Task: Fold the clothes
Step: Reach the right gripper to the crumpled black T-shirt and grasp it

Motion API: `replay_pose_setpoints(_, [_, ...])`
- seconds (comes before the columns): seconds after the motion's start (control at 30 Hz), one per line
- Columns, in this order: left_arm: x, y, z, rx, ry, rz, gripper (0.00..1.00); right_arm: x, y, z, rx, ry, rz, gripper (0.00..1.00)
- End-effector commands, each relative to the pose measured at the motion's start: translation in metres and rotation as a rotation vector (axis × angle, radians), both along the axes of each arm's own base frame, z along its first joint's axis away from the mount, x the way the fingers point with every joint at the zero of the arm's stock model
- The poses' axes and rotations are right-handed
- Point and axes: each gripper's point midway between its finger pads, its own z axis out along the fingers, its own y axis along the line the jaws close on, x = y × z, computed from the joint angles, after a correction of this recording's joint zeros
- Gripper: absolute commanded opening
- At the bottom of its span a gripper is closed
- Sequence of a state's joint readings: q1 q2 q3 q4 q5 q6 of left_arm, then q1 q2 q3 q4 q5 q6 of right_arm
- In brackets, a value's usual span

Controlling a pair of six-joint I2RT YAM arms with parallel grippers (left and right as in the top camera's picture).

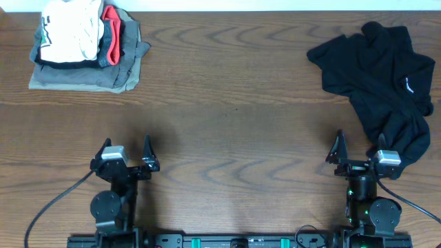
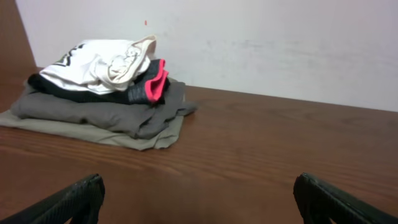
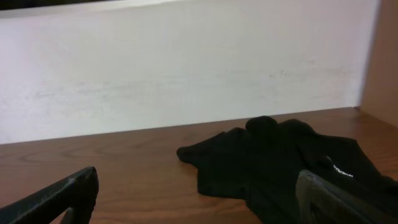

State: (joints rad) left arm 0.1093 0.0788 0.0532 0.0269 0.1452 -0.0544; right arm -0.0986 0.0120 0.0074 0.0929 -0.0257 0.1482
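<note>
The black T-shirt [image 1: 382, 76] lies crumpled at the table's back right, its small white logo [image 1: 408, 87] facing up. It also shows in the right wrist view [image 3: 280, 165]. My right gripper [image 1: 360, 147] is open and empty at the front right, with one finger at the shirt's near edge. In the right wrist view the right gripper [image 3: 196, 205] frames the shirt's near edge between its open fingers. My left gripper [image 1: 126, 147] is open and empty at the front left, far from the shirt. In the left wrist view the left gripper [image 2: 199, 202] is over bare wood.
A stack of folded clothes [image 1: 86, 52] sits at the back left: a white garment with dark print [image 2: 99, 62] on top, red and black layers, a grey-olive garment [image 2: 106, 118] beneath. A white wall runs behind the table's far edge.
</note>
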Motion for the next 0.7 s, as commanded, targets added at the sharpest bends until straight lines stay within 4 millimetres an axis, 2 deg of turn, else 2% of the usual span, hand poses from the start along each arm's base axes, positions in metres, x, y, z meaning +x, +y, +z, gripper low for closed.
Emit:
replay_pose_setpoints(0.0, [0.004, -0.005, 0.041, 0.007, -0.028, -0.032, 0.98, -0.002, 0.004, 0.018, -0.012, -0.027, 0.015, 0.99])
replay_pose_setpoints(0.13, [0.02, -0.008, 0.057, 0.0, 0.037, -0.058, 0.98, 0.0, 0.003, 0.038, -0.04, -0.018, 0.013, 0.99])
replay_pose_setpoints(0.3, [0.053, -0.029, 0.075, -0.035, 0.129, -0.203, 0.98, 0.012, 0.009, 0.068, -0.085, 0.049, 0.048, 0.99])
replay_pose_setpoints(0.5, [0.098, -0.048, 0.075, -0.09, 0.243, -0.342, 0.98, 0.047, 0.007, 0.092, -0.061, 0.249, 0.068, 0.99])
replay_pose_setpoints(0.67, [0.126, -0.061, 0.065, -0.127, 0.337, -0.415, 0.98, 0.084, 0.018, 0.102, -0.03, 0.408, 0.158, 0.99])
